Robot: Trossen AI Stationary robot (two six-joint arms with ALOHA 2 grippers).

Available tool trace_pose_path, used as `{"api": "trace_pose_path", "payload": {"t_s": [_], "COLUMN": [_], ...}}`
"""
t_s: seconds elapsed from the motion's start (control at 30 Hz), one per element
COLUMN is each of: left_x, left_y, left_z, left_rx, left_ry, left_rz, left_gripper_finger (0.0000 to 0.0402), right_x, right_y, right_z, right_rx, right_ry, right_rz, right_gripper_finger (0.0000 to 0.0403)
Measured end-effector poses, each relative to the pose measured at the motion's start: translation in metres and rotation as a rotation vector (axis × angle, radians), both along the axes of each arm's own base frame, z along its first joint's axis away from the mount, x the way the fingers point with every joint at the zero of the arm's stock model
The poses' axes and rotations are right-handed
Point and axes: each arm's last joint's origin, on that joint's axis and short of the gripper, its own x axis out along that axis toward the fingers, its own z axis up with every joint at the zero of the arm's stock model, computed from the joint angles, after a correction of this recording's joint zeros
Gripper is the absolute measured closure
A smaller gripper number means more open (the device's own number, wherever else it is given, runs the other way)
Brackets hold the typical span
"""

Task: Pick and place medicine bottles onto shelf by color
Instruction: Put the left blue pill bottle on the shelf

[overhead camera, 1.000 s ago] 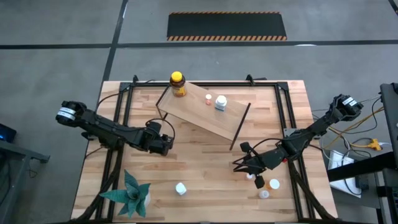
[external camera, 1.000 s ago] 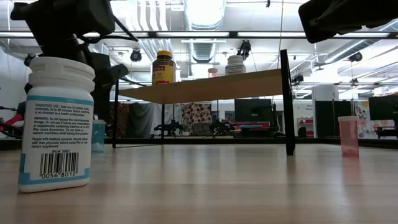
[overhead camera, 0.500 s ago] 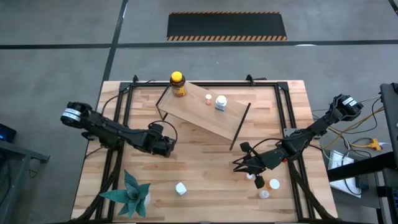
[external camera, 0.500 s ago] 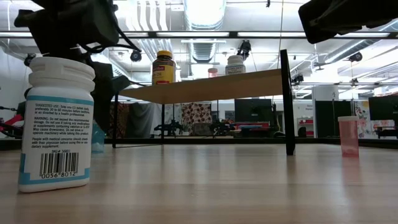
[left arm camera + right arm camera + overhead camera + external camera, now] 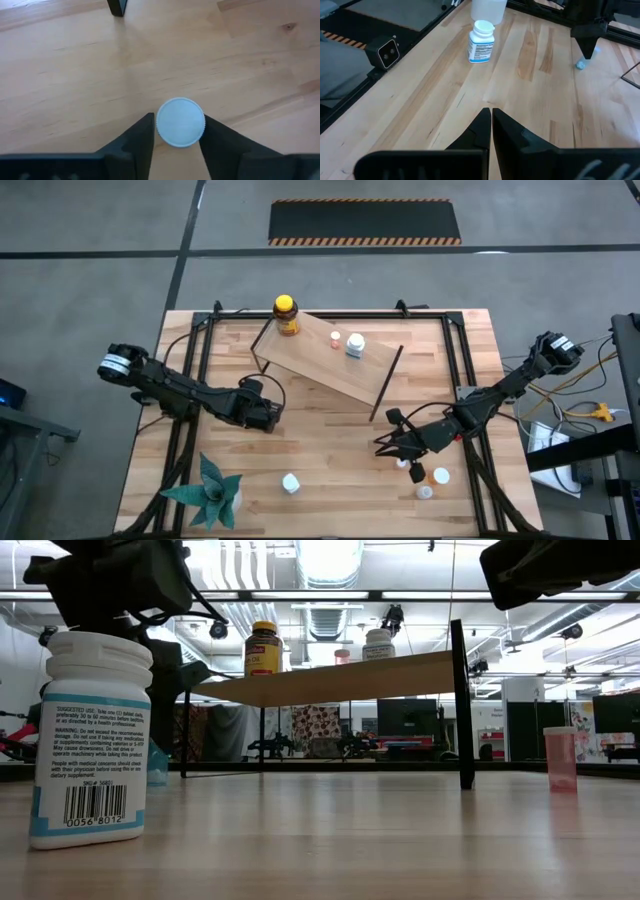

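Left gripper (image 5: 176, 145) has shifted slightly right since a second ago, fingers now closing around a small pale-teal-capped bottle (image 5: 180, 122) on the tabletop (image 5: 330, 440). Right gripper (image 5: 491, 125) idling, fingers pressed together. Three bottles sitting on the light wooden shelf (image 5: 325, 360); several remaining.

The left arm reaches in low from the left edge, its tool (image 5: 177, 145) pointing down at a slant with fingers (image 5: 142, 137) parted. The right arm slants in from the right, its tool (image 5: 490, 122) pressed fully together.
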Motion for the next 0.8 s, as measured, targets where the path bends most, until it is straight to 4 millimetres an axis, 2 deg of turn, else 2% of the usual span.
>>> {"api": "trace_pose_path", "payload": {"t_s": [0.2, 0.47, 0.63, 0.8], "left_x": [0.0, 0.007, 0.025, 0.046], "left_y": [0.0, -0.005, -0.022, -0.042], "left_z": [0.0, 0.008, 0.038, 0.091], "left_rx": [-0.001, -0.04, -0.115, -0.105], "left_ry": [-0.003, -0.03, -0.087, -0.205], "left_rz": [0.0, -0.023, -0.167, -0.359], "left_gripper_finger": [0.0321, 0.0316, 0.0316, 0.0316], "right_x": [0.0, 0.0, 0.0, 0.0], "right_y": [0.0, 0.0, 0.0, 0.0], "right_z": [0.0, 0.0, 0.0, 0.0], "right_rx": [-0.001, -0.001, -0.001, -0.002], "right_ry": [0.001, 0.001, 0.001, 0.002], "right_rz": [0.0, 0.0, 0.0, 0.0], "right_gripper_finger": [0.0394, 0.0394, 0.0394, 0.0394]}}
